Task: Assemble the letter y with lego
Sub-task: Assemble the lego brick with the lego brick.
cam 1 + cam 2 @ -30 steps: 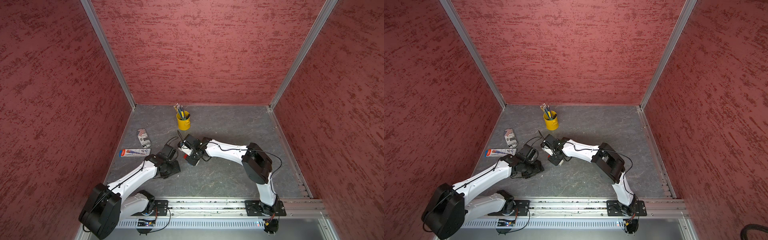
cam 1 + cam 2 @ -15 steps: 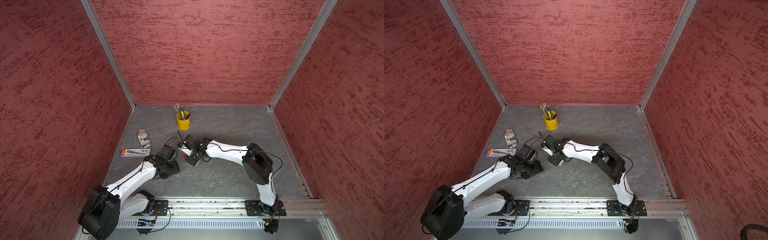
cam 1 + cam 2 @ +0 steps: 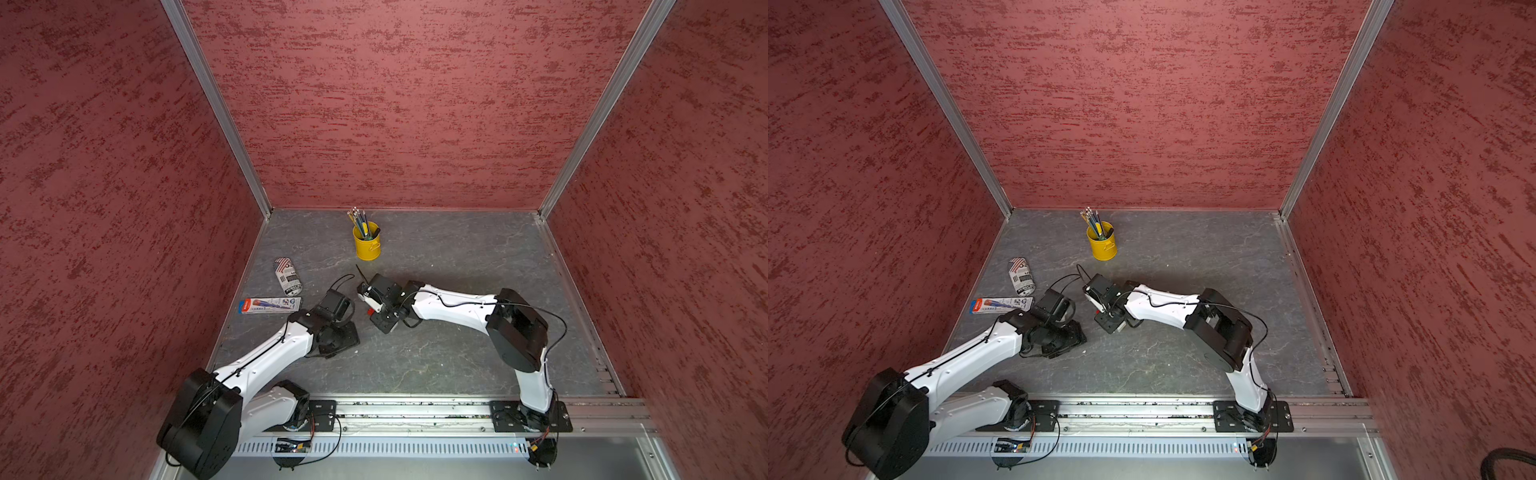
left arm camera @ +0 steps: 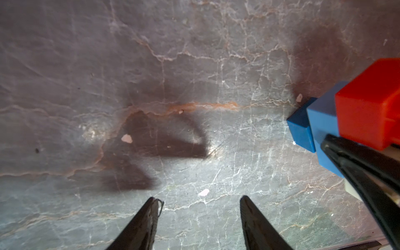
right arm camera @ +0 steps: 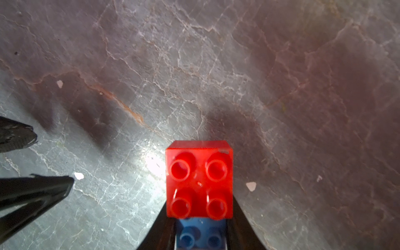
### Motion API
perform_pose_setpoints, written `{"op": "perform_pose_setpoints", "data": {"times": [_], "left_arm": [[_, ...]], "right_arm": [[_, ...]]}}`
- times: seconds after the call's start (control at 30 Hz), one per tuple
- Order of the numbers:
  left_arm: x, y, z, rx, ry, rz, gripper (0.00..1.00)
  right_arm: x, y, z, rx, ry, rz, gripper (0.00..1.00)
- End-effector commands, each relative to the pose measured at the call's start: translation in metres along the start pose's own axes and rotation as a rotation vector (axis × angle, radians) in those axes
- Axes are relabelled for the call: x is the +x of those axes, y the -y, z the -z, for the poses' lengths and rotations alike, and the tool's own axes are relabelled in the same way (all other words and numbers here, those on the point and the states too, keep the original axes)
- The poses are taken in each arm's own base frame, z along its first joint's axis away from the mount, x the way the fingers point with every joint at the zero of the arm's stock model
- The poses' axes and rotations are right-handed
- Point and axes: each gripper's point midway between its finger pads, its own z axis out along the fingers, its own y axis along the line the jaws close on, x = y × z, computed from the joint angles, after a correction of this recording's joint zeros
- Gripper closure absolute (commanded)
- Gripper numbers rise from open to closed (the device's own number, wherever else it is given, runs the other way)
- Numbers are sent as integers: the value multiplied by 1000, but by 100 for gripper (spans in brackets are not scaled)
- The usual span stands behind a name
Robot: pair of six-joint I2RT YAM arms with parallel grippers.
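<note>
My right gripper (image 5: 199, 208) is shut on a joined lego cluster. A red square brick (image 5: 199, 179) sits studs-up on a blue brick (image 5: 200, 234) between the jaws. In the left wrist view the cluster shows a red brick (image 4: 368, 108), a light blue brick (image 4: 322, 129), a darker blue brick (image 4: 300, 127) and a sliver of white (image 4: 350, 188), held just above the floor. My left gripper (image 4: 200, 200) is open and empty over bare floor beside the cluster. In both top views the two grippers (image 3: 376, 309) (image 3: 1075, 332) stand close together at mid-floor.
A yellow pencil cup (image 3: 366, 241) stands behind the grippers. A printed can (image 3: 288, 276) lies on its side and a flat pen package (image 3: 270, 305) lies near the left wall. Red walls close in three sides of the grey stone floor (image 3: 457, 257).
</note>
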Motion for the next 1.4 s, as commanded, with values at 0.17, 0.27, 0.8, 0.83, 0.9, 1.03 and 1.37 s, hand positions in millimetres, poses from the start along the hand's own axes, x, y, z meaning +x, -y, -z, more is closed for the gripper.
{"op": "perform_pose_setpoints", "data": {"times": [0.17, 0.27, 0.8, 0.83, 0.9, 1.03, 1.37], "left_arm": [[-6, 4, 1, 6, 8, -4, 38], [-7, 4, 0, 6, 6, -7, 38], [-12, 8, -1, 9, 5, -14, 38], [-12, 8, -2, 9, 4, -14, 38], [-12, 8, -2, 8, 5, -13, 38], [-11, 8, -3, 7, 3, -13, 38], [-11, 6, -3, 5, 2, -11, 38]], "right_arm": [[31, 8, -9, 51, -100, -32, 70], [33, 8, -5, 51, -98, -23, 70], [38, 9, -9, 55, -100, -54, 70], [41, 9, -12, 59, -113, -59, 70], [47, 11, -17, 66, -133, -61, 70], [59, 10, -25, 53, -164, -59, 70], [77, 10, -34, 55, -212, -52, 72]]}}
